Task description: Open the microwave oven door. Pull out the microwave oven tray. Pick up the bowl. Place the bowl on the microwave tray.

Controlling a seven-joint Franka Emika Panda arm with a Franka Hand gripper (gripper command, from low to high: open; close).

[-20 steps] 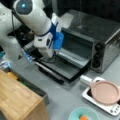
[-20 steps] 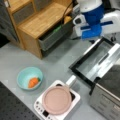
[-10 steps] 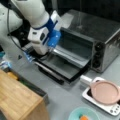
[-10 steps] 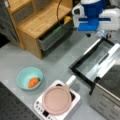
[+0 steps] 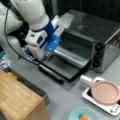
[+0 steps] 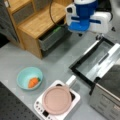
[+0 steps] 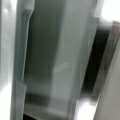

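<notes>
In a front view the gripper (image 5: 47, 57) hovers over the lowered microwave oven door (image 5: 61, 68) (fingers hidden, grip impossible to tell); the microwave oven tray (image 5: 71, 58) juts from the microwave oven (image 5: 100, 37). The bowl (image 5: 83, 114) sits on the surface.

Two high fronts; close wrist view

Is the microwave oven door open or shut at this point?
Open: the microwave oven door lies flat in front of the microwave oven, its cavity exposed in one front view.

Steel microwave oven (image 5: 100, 42), door (image 5: 62, 68) dropped flat; tray (image 6: 106, 63) seemingly partway out; teal bowl (image 6: 29, 78) well apart.
</notes>
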